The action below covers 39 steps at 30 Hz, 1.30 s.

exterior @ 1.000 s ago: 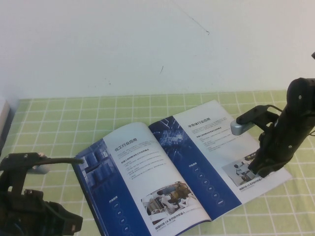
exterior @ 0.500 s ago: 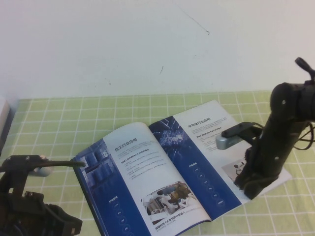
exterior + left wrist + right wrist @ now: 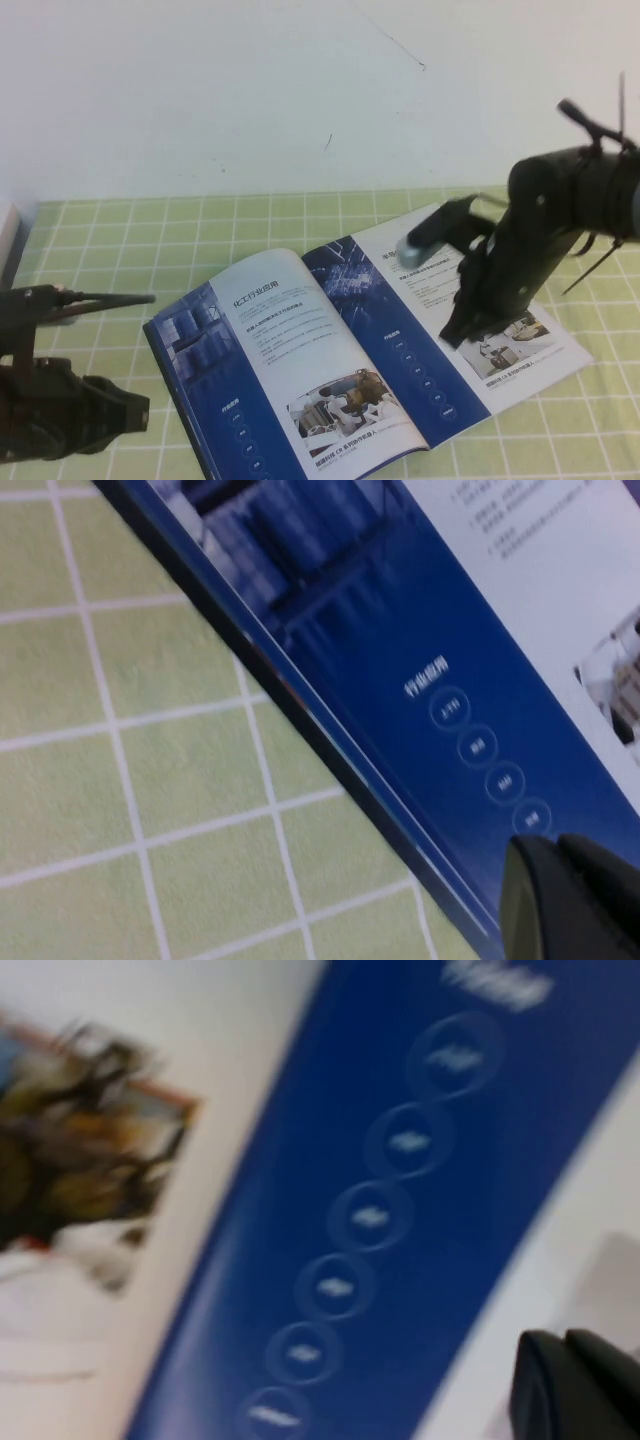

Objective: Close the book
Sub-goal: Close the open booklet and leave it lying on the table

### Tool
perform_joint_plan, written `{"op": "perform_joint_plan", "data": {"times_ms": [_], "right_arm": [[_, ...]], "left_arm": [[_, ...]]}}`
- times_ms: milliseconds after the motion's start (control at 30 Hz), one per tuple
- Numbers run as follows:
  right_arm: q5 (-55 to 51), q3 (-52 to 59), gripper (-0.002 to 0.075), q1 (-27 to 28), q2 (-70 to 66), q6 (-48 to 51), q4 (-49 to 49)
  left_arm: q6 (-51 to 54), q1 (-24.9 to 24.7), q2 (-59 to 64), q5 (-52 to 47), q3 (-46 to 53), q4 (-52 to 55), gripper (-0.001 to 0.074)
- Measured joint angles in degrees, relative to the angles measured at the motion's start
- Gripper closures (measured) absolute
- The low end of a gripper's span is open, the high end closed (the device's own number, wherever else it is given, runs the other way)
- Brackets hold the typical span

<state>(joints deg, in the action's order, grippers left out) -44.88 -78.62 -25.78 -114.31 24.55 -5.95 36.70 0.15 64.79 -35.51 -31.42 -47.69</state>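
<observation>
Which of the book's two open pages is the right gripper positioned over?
The right-hand page, where the right gripper sits over its text. The left-hand page has only the left gripper by its outer edge.

tablecloth [image 3: 120,250]: green, white grid | wall [image 3: 200,90]: white, faint marks | left edge: pale object [image 3: 5,240]

Centre: open blue-and-white paper book [image 3: 330,350] flat on green checked tablecloth [image 3: 120,240]. Black right gripper [image 3: 455,332] over its 3 o'clock page. Black left gripper [image 3: 125,412] at 8 o'clock, off the book, beside its edge.
</observation>
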Motion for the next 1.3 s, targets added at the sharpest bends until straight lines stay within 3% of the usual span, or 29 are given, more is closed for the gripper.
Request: {"op": "perform_joint_plan", "data": {"times_ms": [300,533,900,1300], "right_arm": [[-3.3,-4.3,0.0729,8.7,-2.1,-2.1,3.2],[-5.9,-4.3,0.0729,9.2,-6.8,-0.3,2.6],[-6.8,-4.8,0.0729,9.2,-7.3,0.1,1.9],[-9.4,-4.9,0.0729,9.2,-7.4,0.2,0.4]], "left_arm": [[0.0,0.0,4.9,4.2,-0.4,-2.7,0.0738],[0.0,0.0,14.3,-1.3,-7.4,-1.4,0.0738],[-3.6,-0.9,22.4,0.0,-12.3,5.3,0.0738],[-26.9,-14.7,30.6,-3.1,-22.1,38.7,0.0738]]}}
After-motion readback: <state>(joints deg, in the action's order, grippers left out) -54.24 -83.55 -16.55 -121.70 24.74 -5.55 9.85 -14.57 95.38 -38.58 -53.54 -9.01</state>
